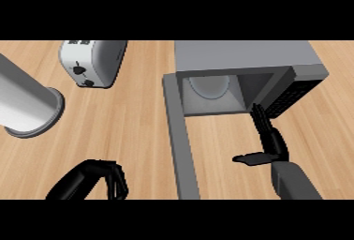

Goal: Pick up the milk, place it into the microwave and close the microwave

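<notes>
Your right hand is open, fingers straight, thumb out, at the microwave mouth near the worktop's far right; it holds nothing. Left hand sits curled and empty at the near edge. No milk visible; can't tell if it's inside. Door stands open, swung toward you. Likely next step: swing it shut.

Light wooden counter fills the frame. Sitting on it: a silver toaster at upper left, a big grey cylinder at the left edge, and an open microwave at upper right.
</notes>
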